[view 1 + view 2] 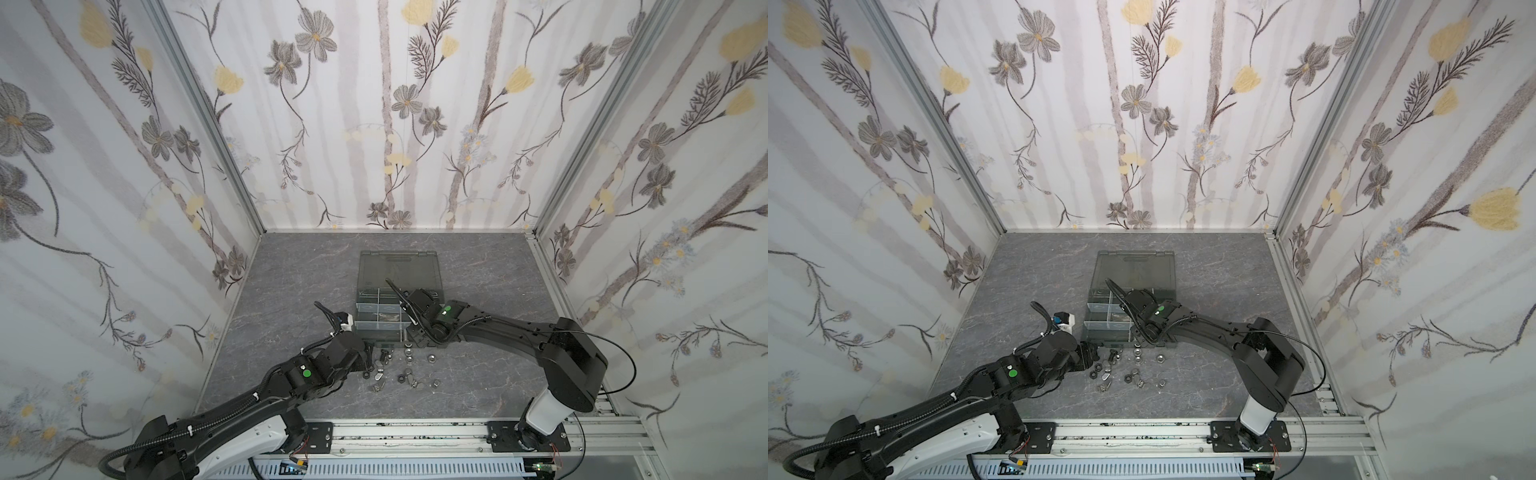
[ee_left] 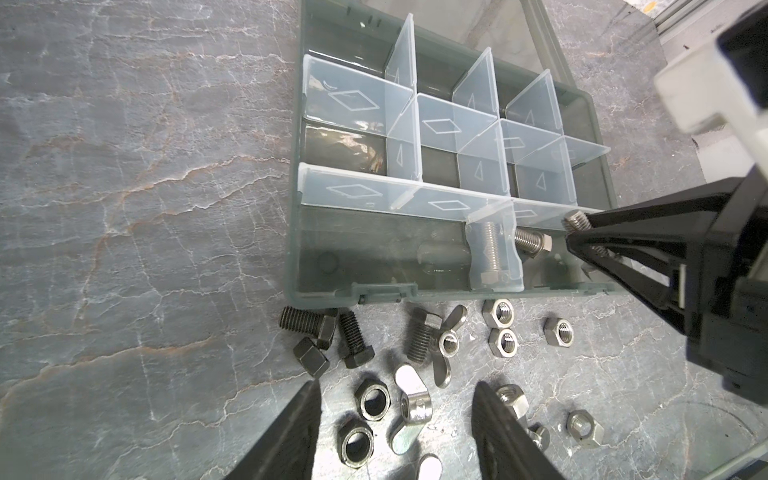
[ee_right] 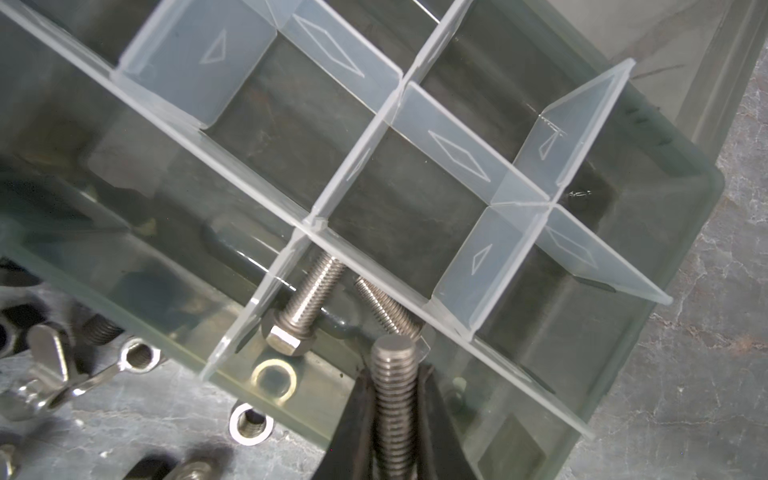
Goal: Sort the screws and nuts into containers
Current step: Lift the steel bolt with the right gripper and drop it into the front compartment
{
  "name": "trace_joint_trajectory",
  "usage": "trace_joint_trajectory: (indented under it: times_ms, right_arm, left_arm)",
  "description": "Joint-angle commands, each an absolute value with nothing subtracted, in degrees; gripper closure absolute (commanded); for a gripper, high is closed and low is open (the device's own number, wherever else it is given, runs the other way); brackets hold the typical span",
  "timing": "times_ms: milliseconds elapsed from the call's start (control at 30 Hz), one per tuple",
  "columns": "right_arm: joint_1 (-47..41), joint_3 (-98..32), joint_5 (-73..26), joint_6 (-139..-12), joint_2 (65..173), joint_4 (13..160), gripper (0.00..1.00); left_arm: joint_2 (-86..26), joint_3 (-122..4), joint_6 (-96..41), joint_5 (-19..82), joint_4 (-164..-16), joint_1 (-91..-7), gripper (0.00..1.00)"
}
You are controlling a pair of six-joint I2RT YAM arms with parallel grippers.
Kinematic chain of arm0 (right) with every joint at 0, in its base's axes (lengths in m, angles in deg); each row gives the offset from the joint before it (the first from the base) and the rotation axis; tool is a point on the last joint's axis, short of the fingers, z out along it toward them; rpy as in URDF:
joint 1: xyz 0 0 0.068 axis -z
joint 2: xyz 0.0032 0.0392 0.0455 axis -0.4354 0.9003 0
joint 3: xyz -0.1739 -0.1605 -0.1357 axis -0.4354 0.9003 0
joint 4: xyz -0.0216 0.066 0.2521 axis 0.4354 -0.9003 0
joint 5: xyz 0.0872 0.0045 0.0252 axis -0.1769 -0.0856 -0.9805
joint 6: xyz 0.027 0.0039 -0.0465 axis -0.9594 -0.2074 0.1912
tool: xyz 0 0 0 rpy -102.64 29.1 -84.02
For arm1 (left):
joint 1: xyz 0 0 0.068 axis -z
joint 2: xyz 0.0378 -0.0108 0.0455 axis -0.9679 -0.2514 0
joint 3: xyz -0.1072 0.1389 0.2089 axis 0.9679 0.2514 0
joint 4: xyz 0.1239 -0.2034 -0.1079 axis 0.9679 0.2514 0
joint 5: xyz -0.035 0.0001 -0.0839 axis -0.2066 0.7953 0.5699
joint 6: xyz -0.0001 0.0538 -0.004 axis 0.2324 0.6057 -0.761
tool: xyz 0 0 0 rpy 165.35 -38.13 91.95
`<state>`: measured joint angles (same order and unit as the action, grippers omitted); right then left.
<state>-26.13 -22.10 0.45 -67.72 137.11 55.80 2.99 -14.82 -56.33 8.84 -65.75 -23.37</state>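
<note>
stage: early | done: two silver screws (image 2: 492, 249) lie in a bottom-row compartment of the box (image 2: 293, 249), mid-frame in both top views | right gripper (image 3: 392, 372) clamped on third screw (image 3: 392, 415) above that compartment | left gripper (image 2: 397, 399) jaws apart, empty, over the pile | left: black screws (image 2: 353, 340), nuts (image 2: 503, 311) on counter (image 2: 124, 208), just below box
</note>
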Motion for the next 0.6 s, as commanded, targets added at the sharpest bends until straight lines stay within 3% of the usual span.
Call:
trace_joint_trajectory:
  times_ms: [0, 267, 567]
  right_arm:
    - [-26.07, -23.07, 1.18, -64.47, 138.23, 57.88, 0.92]
    - [-26.11, -22.54, 0.23, -65.05, 138.78, 58.59, 0.79]
    - [-26.05, -21.5, -0.08, -66.34, 136.77, 58.41, 0.72]
  left_arm:
    - [2.82, -15.53, -56.94, 7.49, -66.29, -23.43, 0.39]
    - [1.96, -16.29, -56.87, 7.66, -66.29, -23.49, 0.39]
    - [1.24, -16.55, -56.74, 8.2, -66.29, -23.47, 0.39]
